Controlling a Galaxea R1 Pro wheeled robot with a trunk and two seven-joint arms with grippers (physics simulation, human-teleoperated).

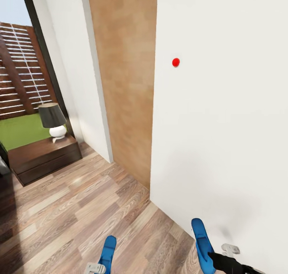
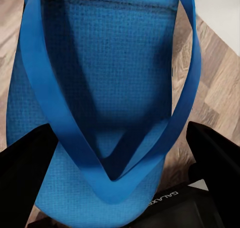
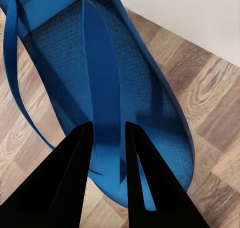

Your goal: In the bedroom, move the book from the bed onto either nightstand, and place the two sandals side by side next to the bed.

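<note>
Blue rubber dominates the close views: each arm carries one bright blue flip-flop. On the robot's left, the left sandal (image 2: 95, 103) lies strap side to the lens, its V-shaped strap (image 2: 107, 180) meeting near the toe end, with the dark fingers (image 2: 22, 173) of the left gripper (image 2: 117, 208) standing wide on either side of that end. Whether those fingers actually pinch the sandal cannot be told from here. On the robot's right, the right gripper (image 3: 107, 163) has its two black fingers (image 3: 70, 183) closed narrowly on one strap of the right sandal (image 3: 125, 93), which hangs above wood-plank floor (image 3: 200, 88).

From the head camera, both sandals poke up at the lower edge, the left one (image 1: 108, 252) and the right one (image 1: 202, 246), well apart, above the plank floor (image 1: 80, 202). A white wall (image 1: 224, 126) with a small red dot (image 1: 175, 62) stands directly ahead. Off to the left sits a dark wooden nightstand (image 1: 44, 158) carrying a lamp (image 1: 54, 120), beside a tall window.

The step appears to be carrying the pair toward the bed. Doing it well probably means turning the base away from the wall, keeping both sandals level and clear of the floor, then lowering them parallel and close together beside the bed frame.
</note>
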